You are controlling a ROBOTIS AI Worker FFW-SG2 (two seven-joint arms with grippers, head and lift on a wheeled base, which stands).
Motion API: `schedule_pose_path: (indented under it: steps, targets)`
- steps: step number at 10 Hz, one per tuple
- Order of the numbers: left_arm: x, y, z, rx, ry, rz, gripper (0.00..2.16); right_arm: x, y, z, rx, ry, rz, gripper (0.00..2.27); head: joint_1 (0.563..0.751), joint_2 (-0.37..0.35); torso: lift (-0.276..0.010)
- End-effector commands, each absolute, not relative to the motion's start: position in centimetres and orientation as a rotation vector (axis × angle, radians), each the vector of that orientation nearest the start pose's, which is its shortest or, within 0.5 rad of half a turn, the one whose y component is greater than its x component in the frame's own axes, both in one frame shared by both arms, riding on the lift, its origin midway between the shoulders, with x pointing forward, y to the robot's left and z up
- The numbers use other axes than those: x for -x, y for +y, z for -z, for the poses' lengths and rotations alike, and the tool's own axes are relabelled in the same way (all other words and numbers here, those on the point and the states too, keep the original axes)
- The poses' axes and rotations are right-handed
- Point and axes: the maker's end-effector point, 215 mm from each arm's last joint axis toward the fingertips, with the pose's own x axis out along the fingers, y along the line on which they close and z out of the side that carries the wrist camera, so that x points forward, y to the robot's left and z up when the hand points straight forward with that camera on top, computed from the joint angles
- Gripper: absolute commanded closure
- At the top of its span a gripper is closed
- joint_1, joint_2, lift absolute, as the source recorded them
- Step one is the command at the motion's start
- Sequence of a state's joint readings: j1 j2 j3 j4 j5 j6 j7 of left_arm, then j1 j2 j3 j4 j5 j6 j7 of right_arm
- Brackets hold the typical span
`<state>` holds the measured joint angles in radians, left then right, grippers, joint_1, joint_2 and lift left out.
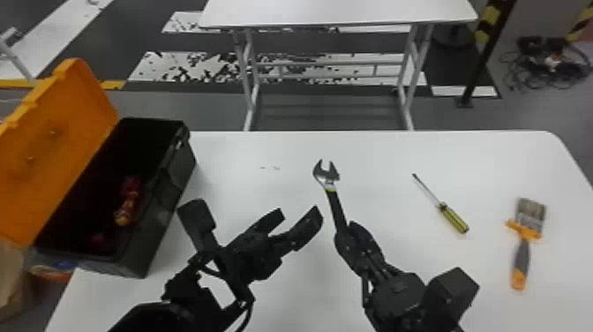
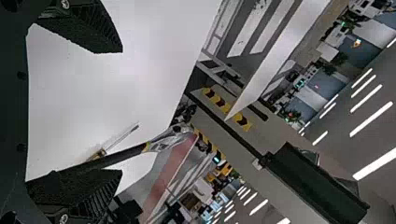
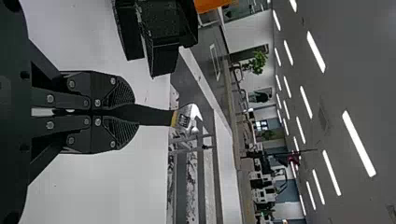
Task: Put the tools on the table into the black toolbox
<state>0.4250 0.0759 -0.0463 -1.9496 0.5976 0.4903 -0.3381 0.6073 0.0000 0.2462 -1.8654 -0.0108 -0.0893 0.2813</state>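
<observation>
My right gripper (image 1: 348,234) is shut on the dark handle of the adjustable wrench (image 1: 336,207), whose jaw end points away over the table. In the right wrist view, the right gripper (image 3: 133,114) holds the wrench (image 3: 154,115) between its pads. To the left of the wrench, my left gripper (image 1: 302,218) stands open and apart from it; in the left wrist view the left gripper (image 2: 119,112) has a wide gap. The black toolbox (image 1: 170,176) at left holds a red and yellow tool (image 1: 129,203). A yellow screwdriver (image 1: 451,217) and a paintbrush (image 1: 522,256) lie at right.
The toolbox's orange lid (image 1: 57,145) leans back to the left. The white table (image 1: 282,150) carries the tools, with bare surface between the wrench and the screwdriver. A second white table (image 1: 335,11) stands farther back.
</observation>
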Motion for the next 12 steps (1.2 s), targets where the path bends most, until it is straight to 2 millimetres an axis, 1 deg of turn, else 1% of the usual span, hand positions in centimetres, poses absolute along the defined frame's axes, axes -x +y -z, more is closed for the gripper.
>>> schedule_pose_path:
  steps: [1, 2, 3, 5, 7, 9, 10, 12]
  targets:
    - [-41.0, 7.7, 42.7, 0.668, 0.457, 0.533, 0.07, -35.1, -2.6, 43.2, -0.160, 0.204, -0.503, 2.25, 0.695, 0.078, -0.075]
    - [-40.9, 7.0, 42.2, 0.732, 0.471, 0.555, 0.07, -34.9, -2.1, 43.1, -0.160, 0.204, -0.514, 2.25, 0.695, 0.077, -0.075]
    - [-41.4, 6.6, 41.4, 0.765, 0.461, 0.574, 0.07, -34.7, -1.6, 43.2, -0.158, 0.205, -0.522, 2.25, 0.695, 0.077, -0.075]
    - [-41.7, 5.7, 40.9, 0.770, 0.457, 0.600, 0.07, -34.6, -0.6, 42.9, -0.161, 0.202, -0.538, 2.25, 0.695, 0.075, -0.075]
    - [-41.9, 5.2, 41.4, 0.774, 0.467, 0.607, 0.08, -34.7, 0.0, 42.4, -0.163, 0.192, -0.550, 2.25, 0.695, 0.076, -0.075]
    - [-41.9, 4.8, 41.6, 0.779, 0.473, 0.611, 0.14, -34.8, 0.1, 42.4, -0.163, 0.190, -0.551, 2.25, 0.695, 0.076, -0.075]
    - [-41.9, 4.7, 41.7, 0.781, 0.474, 0.615, 0.22, -34.8, 0.1, 42.3, -0.163, 0.189, -0.551, 2.25, 0.695, 0.073, -0.075]
    - [-42.2, 4.8, 41.7, 0.775, 0.472, 0.616, 0.50, -34.8, 0.1, 42.4, -0.162, 0.192, -0.553, 2.25, 0.695, 0.071, -0.075]
